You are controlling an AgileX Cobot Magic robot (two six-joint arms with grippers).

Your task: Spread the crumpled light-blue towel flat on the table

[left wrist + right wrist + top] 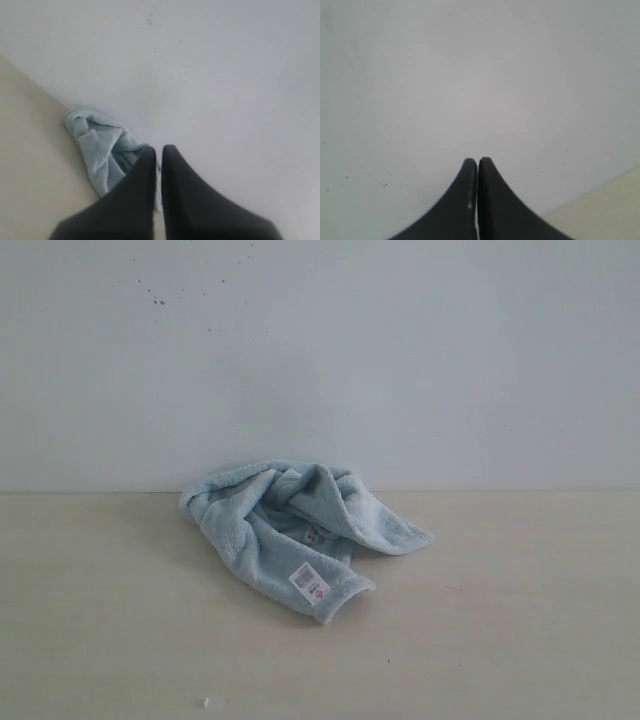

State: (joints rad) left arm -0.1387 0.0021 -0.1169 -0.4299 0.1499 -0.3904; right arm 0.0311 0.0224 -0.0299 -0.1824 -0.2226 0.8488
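Note:
The light-blue towel (290,530) lies crumpled on the beige table (120,620), close to the wall, its white label with red print (310,583) facing up near the front corner. Neither gripper shows in the exterior view. In the left wrist view the towel (100,145) sits in a bunch beyond my left gripper (159,148), whose black fingers are shut with nothing between them, well short of the cloth. My right gripper (478,160) is shut too, empty, facing the wall, with only a corner of the table (615,210) beside it; the towel is out of that view.
A white speckled wall (320,350) rises right behind the towel. A small white fleck (205,703) lies on the table near the front edge. Bare table stretches to both sides and in front of the towel.

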